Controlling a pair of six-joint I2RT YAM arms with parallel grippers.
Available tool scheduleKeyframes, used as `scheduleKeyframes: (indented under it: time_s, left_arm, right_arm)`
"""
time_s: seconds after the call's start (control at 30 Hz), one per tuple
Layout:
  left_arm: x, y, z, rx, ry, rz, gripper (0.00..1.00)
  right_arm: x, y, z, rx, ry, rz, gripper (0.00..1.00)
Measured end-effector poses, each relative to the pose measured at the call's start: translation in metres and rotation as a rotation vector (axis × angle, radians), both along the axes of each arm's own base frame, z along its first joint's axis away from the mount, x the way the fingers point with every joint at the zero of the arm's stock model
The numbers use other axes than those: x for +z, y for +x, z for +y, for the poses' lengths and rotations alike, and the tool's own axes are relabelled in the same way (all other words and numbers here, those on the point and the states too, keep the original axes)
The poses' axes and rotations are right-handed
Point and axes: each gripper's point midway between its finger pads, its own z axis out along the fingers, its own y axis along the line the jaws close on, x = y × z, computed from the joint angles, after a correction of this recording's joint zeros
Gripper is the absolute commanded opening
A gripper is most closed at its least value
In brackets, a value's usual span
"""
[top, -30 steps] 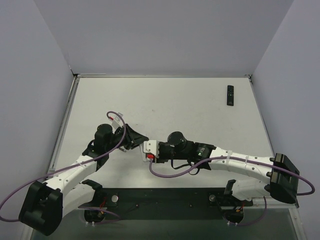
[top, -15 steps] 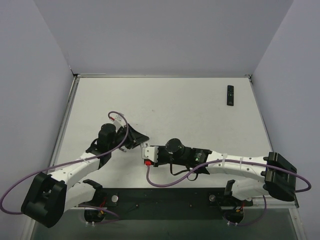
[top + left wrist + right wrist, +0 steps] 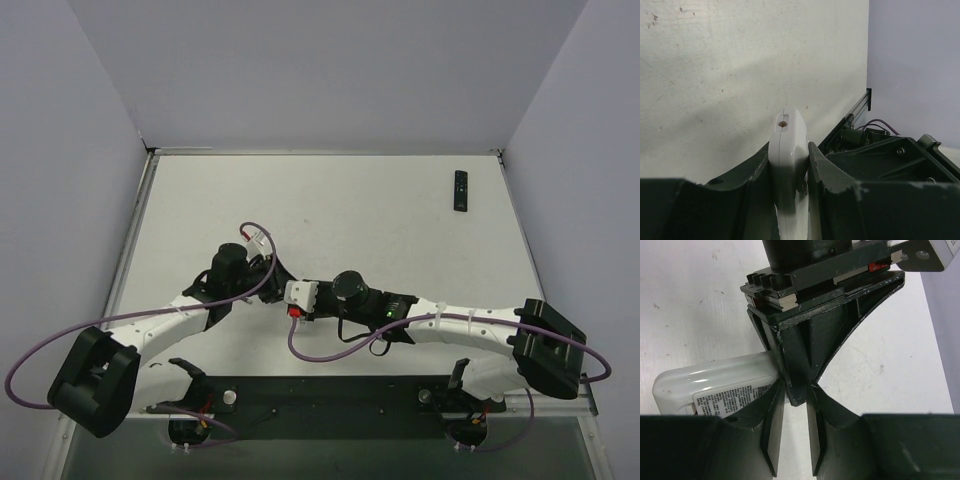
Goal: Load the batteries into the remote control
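Both arms have drawn together since a second ago, and the right gripper has narrowed to a slim gap with nothing seen in it. The left gripper clamps the white remote edge-on; its body lies crosswise, just beside the right fingertips. We see no batteries anywhere on the surface.

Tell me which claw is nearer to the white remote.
Left. The left claw is clamped on the white remote, gripping it from both sides. The right claw faces it from just beside, tips close to the remote but not gripping it.
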Motion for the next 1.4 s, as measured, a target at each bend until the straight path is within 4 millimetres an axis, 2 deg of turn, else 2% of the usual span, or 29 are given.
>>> scheduleKeyframes:
  time_s: [0.13,0.23,0.33,0.47,0.63,0.8,0.97,1.1,1.3,1.4]
  left_arm:
    - [-0.004,0.002,0.002,-0.006,0.025,-0.014,0.00]
    - [-0.007,0.002,0.005,-0.004,0.032,-0.004,0.00]
    - [-0.009,0.006,0.008,0.010,0.034,0.008,0.00]
    - [-0.010,0.009,0.012,0.039,0.022,0.027,0.00]
    - [-0.016,0.007,0.015,0.065,0.008,0.066,0.00]
    - [-0.009,0.006,0.015,0.083,-0.023,0.070,0.00]
    - [0.008,0.007,0.014,0.094,-0.065,0.042,0.00]
    - [0.010,0.009,0.015,0.107,-0.070,0.038,0.00]
    - [0.011,0.009,0.015,0.112,-0.073,0.037,0.00]
    - [0.011,0.009,0.016,0.114,-0.072,0.033,0.00]
  right_arm:
    - [-0.004,0.001,0.001,-0.003,-0.005,0.006,0.23]
    - [-0.006,0.000,0.001,-0.008,0.002,0.026,0.31]
    - [-0.004,-0.005,-0.003,-0.005,0.023,0.058,0.48]
    - [0.011,-0.016,-0.008,0.020,0.064,0.095,0.55]
    - [0.024,-0.029,-0.008,0.066,0.104,0.130,0.56]
    - [0.013,-0.040,-0.008,0.100,0.080,0.185,0.57]
    - [0.000,-0.044,-0.006,0.115,0.052,0.223,0.58]
    - [-0.004,-0.047,-0.005,0.122,0.047,0.244,0.58]
    - [-0.005,-0.048,-0.005,0.122,0.049,0.255,0.54]
    - [-0.005,-0.048,-0.005,0.123,0.050,0.258,0.48]
